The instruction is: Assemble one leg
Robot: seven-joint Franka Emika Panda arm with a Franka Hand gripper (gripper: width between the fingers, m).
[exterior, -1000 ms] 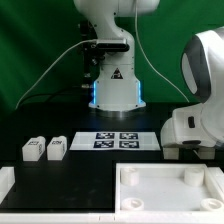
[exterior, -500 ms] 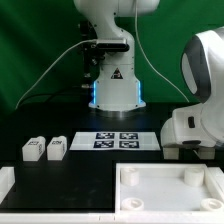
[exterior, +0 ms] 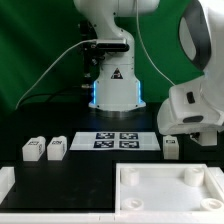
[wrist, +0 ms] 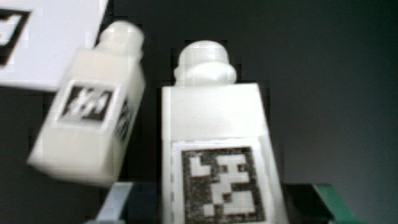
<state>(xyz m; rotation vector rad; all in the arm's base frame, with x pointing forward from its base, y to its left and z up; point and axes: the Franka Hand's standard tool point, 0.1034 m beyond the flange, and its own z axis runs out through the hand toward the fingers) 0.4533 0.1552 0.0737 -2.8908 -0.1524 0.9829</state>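
In the wrist view one leg (wrist: 214, 130), a stubby white block with a square tag, lies lengthwise between my fingers (wrist: 132, 195). My gripper (wrist: 231, 200) is closed on it. A second leg (wrist: 93, 112) lies tilted right beside it. In the exterior view my gripper (exterior: 182, 136) hangs low at the right, with a leg (exterior: 170, 147) on the table just under it. Two more legs (exterior: 33, 149) (exterior: 56, 149) stand side by side at the left.
The marker board (exterior: 118, 140) lies mid-table between the two pairs of legs; its corner shows in the wrist view (wrist: 15, 50). The large white panel (exterior: 165, 192) with raised rim lies at the front right. The robot base (exterior: 112, 85) stands behind.
The arm has moved up, and the leg under the gripper now shows in the exterior view. The two legs at the left have not moved.
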